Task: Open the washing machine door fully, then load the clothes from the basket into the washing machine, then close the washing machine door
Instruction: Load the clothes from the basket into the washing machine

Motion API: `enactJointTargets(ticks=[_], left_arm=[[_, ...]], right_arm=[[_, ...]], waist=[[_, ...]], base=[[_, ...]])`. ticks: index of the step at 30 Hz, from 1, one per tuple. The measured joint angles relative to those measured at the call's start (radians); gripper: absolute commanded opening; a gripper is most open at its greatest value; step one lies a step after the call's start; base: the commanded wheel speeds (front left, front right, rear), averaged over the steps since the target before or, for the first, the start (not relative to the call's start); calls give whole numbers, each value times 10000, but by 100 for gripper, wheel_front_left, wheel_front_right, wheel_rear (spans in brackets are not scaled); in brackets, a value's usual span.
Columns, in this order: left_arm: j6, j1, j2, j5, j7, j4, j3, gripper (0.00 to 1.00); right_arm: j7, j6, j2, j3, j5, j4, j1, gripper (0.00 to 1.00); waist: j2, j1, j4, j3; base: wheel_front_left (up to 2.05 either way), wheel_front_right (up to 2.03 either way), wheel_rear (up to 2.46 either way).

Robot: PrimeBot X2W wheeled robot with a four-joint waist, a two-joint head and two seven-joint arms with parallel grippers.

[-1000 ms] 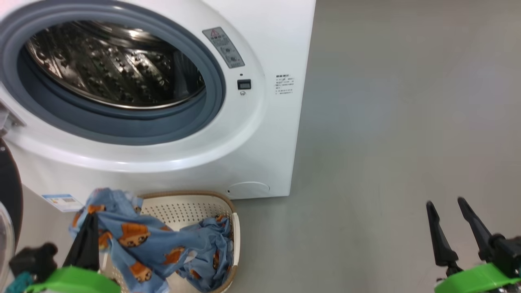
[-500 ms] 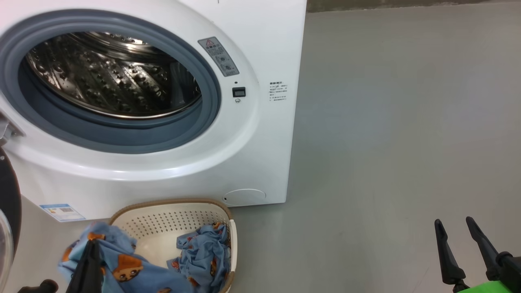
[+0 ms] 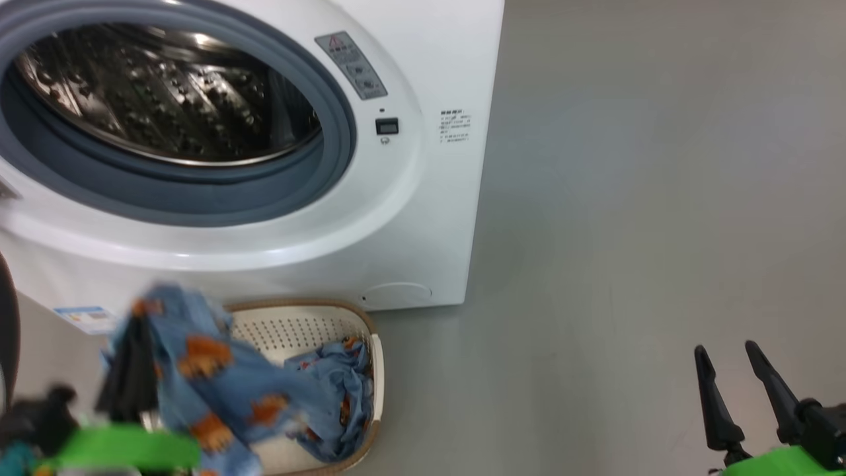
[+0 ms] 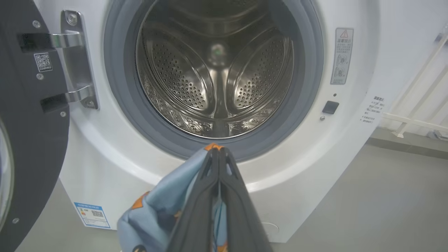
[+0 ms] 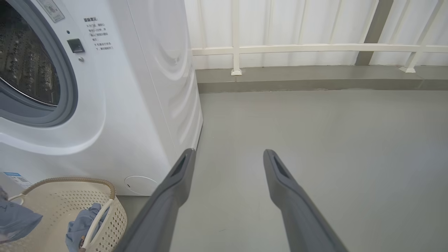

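Dark fingers pressed tight together, the left gripper (image 4: pixel 217 154) pinches a fold of the clothes (image 4: pixel 161 199), light blue fabric with orange-brown figures. It holds the fold up in front of the washing machine (image 4: pixel 115 164), just below the lower lip of its grey gasket (image 4: pixel 122 91). The grip seems taken near the garment's edge, and the rest hangs down into the basket (image 3: pixel 297 334). The basket stands on the floor (image 3: pixel 628 231) against the foot of the washing machine, under the opening. In the head view the lifted cloth drapes over the basket's left side, and a second bunch of the same blue fabric lies in its right end. The steel drum (image 4: pixel 217 77) opens directly ahead of and above the fingertips, so the held piece appears lined up for a push forward over the gasket. The washing machine door (image 4: pixel 31 133) is swung wide on its hinge (image 4: pixel 75 63) to the left of the opening, out of the loading path. The right gripper (image 5: pixel 228 154), fingers spread and holding nothing, hangs over the floor well to the right of the washing machine, seemingly parked out of the way. Loading appears under way, the door not yet closed.
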Motion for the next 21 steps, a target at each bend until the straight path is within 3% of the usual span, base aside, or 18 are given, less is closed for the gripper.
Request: enactJointTargets(ticks=[11,21], left_arm=[[0,-4910,324,69,-75,748,174,0],[0,-7826,1114,-132,-84,3893,-876,0]], right_arm=[[-2,0,46,288,-33,-6,-945,100],[-2,0,73,1335,-102,115,-2029,100]], waist=[[0,0,85,1123],[0,0,-301,2150]], base=[[0,0,0],[0,0,0]])
